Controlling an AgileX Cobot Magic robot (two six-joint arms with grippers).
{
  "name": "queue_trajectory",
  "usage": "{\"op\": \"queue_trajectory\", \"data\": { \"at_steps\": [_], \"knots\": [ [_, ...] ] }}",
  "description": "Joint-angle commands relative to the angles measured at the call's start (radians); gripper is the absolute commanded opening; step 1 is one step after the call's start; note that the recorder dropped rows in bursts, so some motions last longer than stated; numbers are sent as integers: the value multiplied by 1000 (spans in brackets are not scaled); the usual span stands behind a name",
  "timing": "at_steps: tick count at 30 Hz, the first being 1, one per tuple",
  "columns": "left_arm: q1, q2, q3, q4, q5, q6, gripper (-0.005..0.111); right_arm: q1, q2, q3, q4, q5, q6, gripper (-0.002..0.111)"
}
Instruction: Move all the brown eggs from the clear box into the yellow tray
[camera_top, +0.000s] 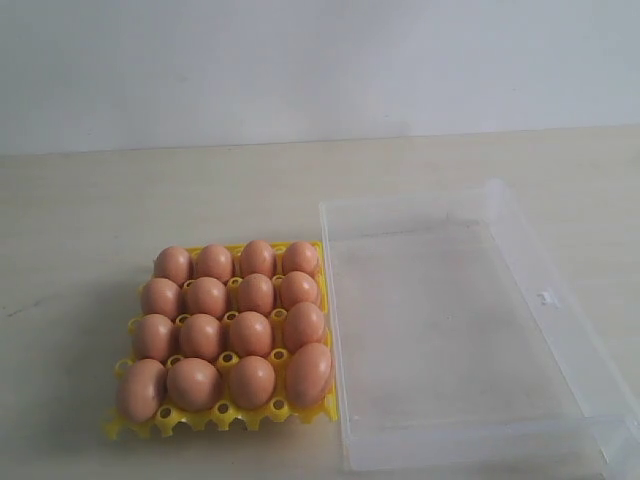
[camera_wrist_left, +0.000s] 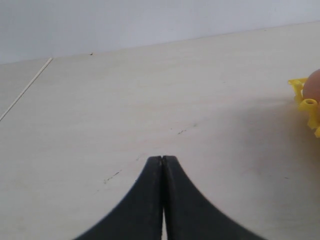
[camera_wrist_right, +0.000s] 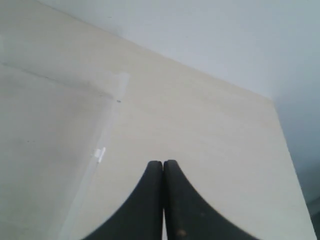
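Pale table (camera_top: 80, 200): brown eggs (camera_top: 228, 318) fill yellow tray (camera_top: 222, 413) beside clear box (camera_top: 440, 340).

brown eggs (camera_top: 228, 325) in yellow tray (camera_top: 213, 415), clear box (camera_top: 560, 330) right of it

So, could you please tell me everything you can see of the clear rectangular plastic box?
The clear rectangular plastic box is shallow and transparent, with low walls, a raised rim and a small white latch tab on its right-hand wall. It lies flat and open on the pale table with nothing inside, so the tabletop shows through its floor. Its left wall runs alongside the yellow plastic egg tray; whether they touch is unclear.
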Motion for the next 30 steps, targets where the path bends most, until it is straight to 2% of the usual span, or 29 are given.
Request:
{"op": "queue_trajectory", "data": {
  "at_steps": [1,4,8,10,17,30],
  "knots": [
    [-5,1,-4,0,-9,-4,0,-96,-122,95,-18,-52,24,0],
    [-5,1,-4,0,-9,-4,0,-146,-183,210,33,-227,24,0],
    [-5,1,-4,0,-9,-4,0,-151,-226,349,125,-473,24,0],
    [-5,1,-4,0,-9,-4,0,-151,-237,394,125,-523,24,0],
    [-5,1,-4,0,-9,-4,0,-151,-289,455,192,-519,22,0],
    [-5,1,-4,0,-9,-4,0,-151,-396,485,200,-481,22,0]
  ]
}}
